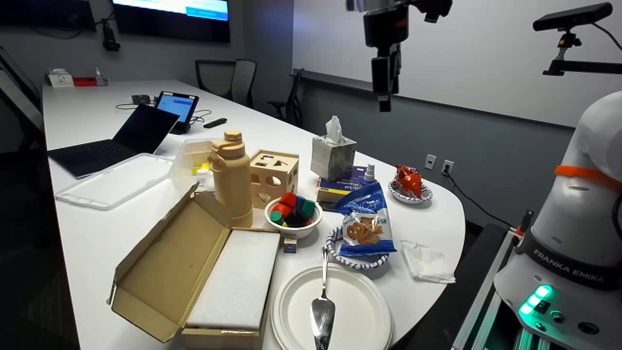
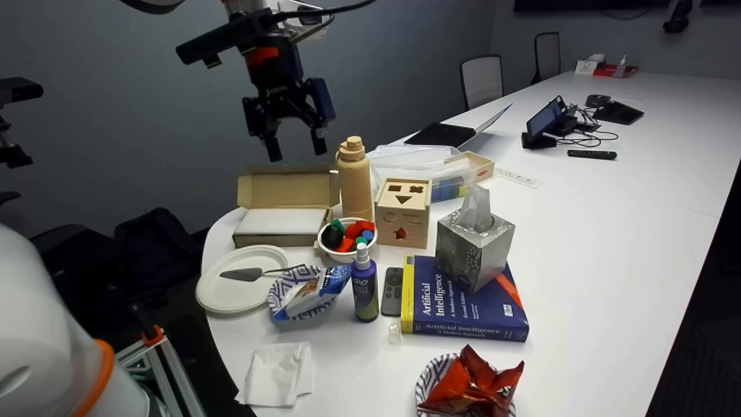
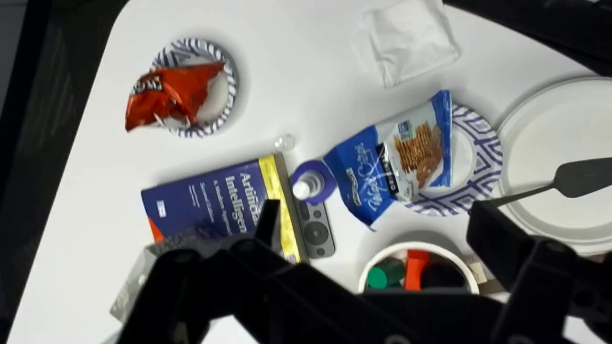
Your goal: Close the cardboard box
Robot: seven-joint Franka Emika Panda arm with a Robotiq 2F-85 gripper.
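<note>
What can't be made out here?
Both exterior views: the floor of the cardboard box, hidden under the white slab.
An exterior view: the box's near wall, partly cut off by the bottom edge.
Wrist view: much of the tissue box, behind the gripper.
An exterior view: fine print on the spray bottle, too small.

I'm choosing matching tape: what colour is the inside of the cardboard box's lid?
The box lid is plain brown inside, best seen in an exterior view.

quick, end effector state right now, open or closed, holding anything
End effector: open, holding nothing.
</note>
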